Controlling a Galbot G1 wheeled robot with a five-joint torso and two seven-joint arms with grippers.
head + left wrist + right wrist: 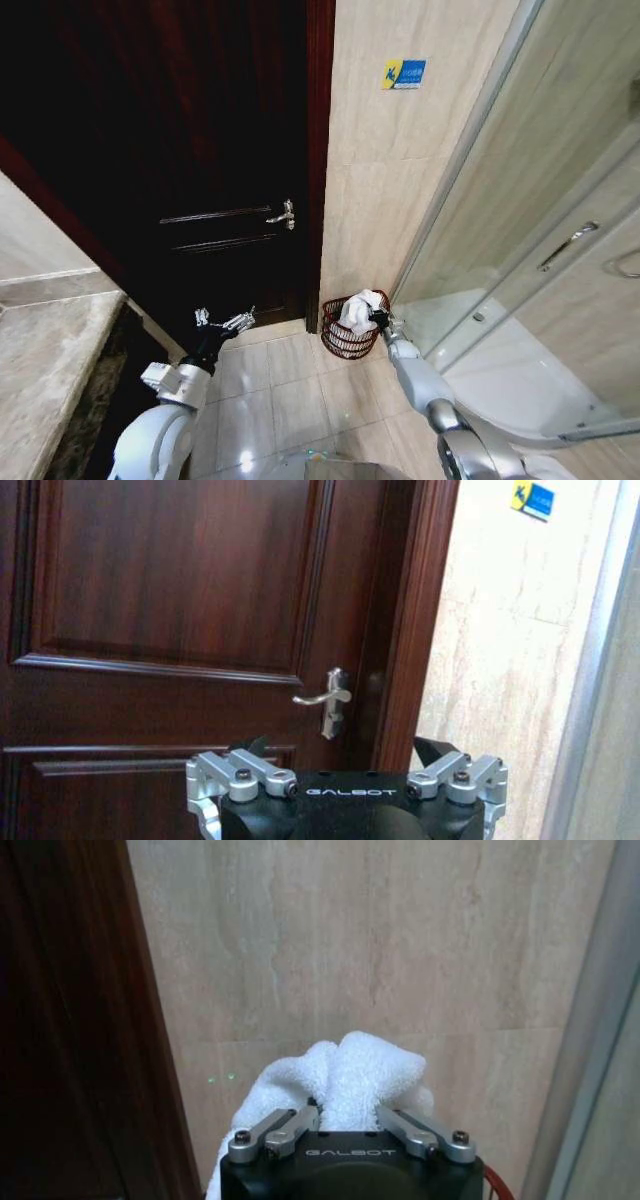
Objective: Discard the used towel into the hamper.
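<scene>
Towel (345, 1080) hiding right end effector (347, 1121) tips, hamper (503, 1189) rim cut by frame edge

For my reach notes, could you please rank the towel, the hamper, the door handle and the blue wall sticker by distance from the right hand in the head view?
From the right hand:
1. Towel, in its grip.
2. Hamper, just below.
3. Door handle, up on the door.
4. Blue sticker, high on the wall.

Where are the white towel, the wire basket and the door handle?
White fluffy towel (350, 1072), right wrist view: bunched top.
Dark reddish-brown wire hamper (340, 343), head view: front bars.
Silver lever door handle (322, 698), left wrist view: lever.
</scene>
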